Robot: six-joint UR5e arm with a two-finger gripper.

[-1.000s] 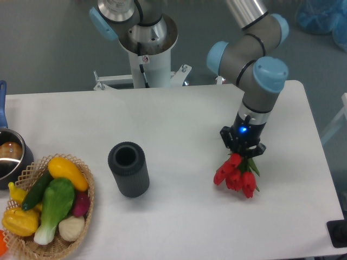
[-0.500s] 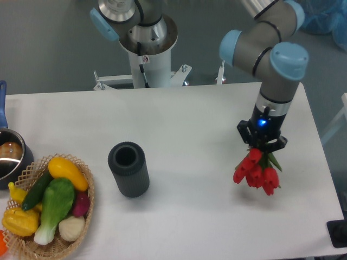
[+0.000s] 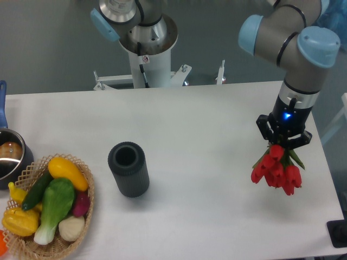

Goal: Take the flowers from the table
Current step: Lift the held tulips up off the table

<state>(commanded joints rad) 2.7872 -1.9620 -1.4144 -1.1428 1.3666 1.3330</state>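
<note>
The flowers [image 3: 276,170], a bunch of red tulips with green leaves, hang blossoms down from my gripper [image 3: 283,142], which is shut on their stems. The stems and band are hidden inside the gripper. The bunch is held above the right part of the white table [image 3: 200,124], clear of its surface. The arm reaches down from the upper right.
A dark grey cylinder vase [image 3: 128,168] stands upright left of centre. A wicker basket [image 3: 87,201] with toy vegetables sits at the front left corner. A metal pot [image 3: 10,157] is at the left edge. The robot base [image 3: 147,49] stands behind the table.
The gripper has moved to the right and up with the tulips in it, from the centre-right of the table toward its right edge.
</note>
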